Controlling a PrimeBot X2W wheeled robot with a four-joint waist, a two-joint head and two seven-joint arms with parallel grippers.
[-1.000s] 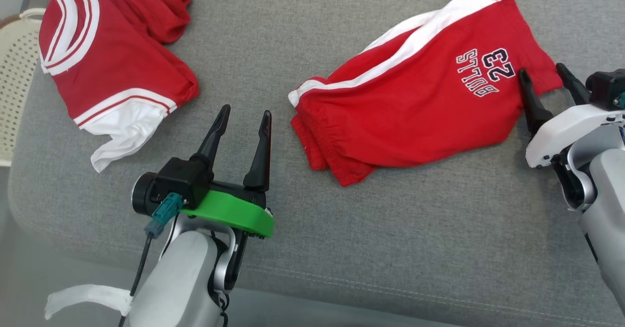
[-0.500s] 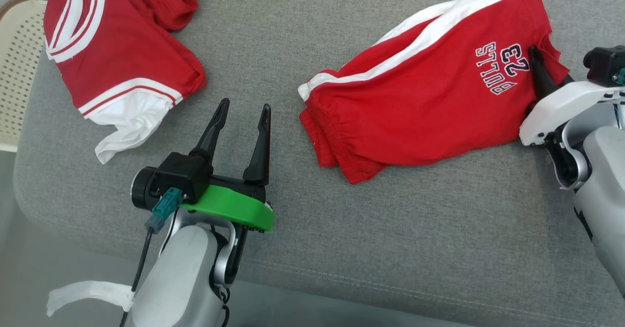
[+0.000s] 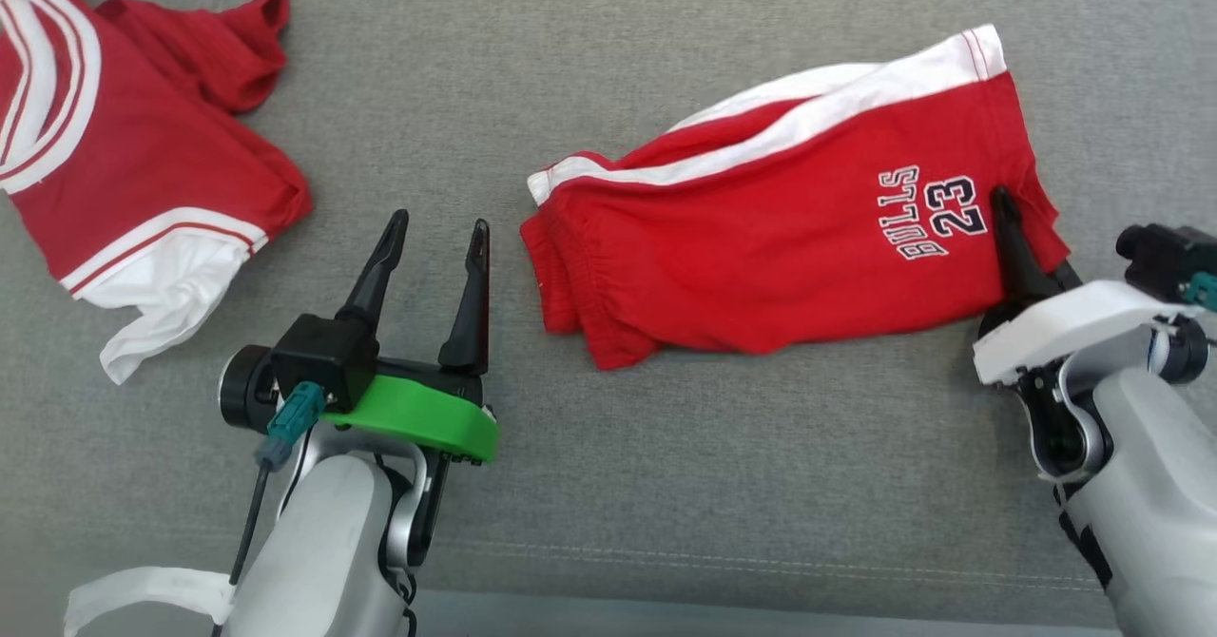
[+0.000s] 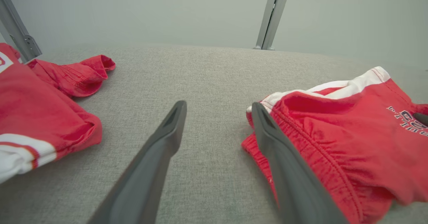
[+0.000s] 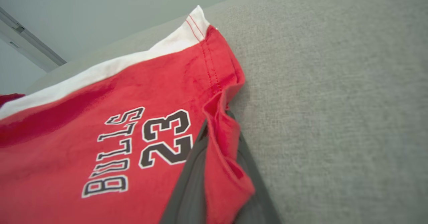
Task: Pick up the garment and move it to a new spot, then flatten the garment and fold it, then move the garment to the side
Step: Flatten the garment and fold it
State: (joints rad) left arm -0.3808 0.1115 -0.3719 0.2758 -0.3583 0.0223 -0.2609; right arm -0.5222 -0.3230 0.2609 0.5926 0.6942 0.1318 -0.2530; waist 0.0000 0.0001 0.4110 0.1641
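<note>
A pair of red shorts (image 3: 761, 257) lies spread across the right half of a grey cushion (image 3: 666, 475), its gathered waistband pointing left and its leg hem to the right, with a white side stripe (image 3: 808, 114) running along the far edge and a "BULLS 23" print (image 3: 936, 211) near the hem. The right gripper (image 3: 1008, 214) reaches in from the lower right and is clamped narrowly on the hem at the right end of the shorts; in the right wrist view a fold of red cloth is pinched between its two dark fingers (image 5: 187, 184), just beside the print. The left gripper (image 3: 438, 221) hovers over bare cushion to the left of the waistband, its jaws spread wide and holding nothing; in the left wrist view one finger (image 4: 284, 163) stands just beside the elastic edge, though contact cannot be told. Well apart on the far left of the cushion, a crumpled red-and-white jersey (image 3: 143, 171) lies with a white panel hanging toward the near side. A metal post (image 4: 272, 16) rises behind the far edge of the cushion
</note>
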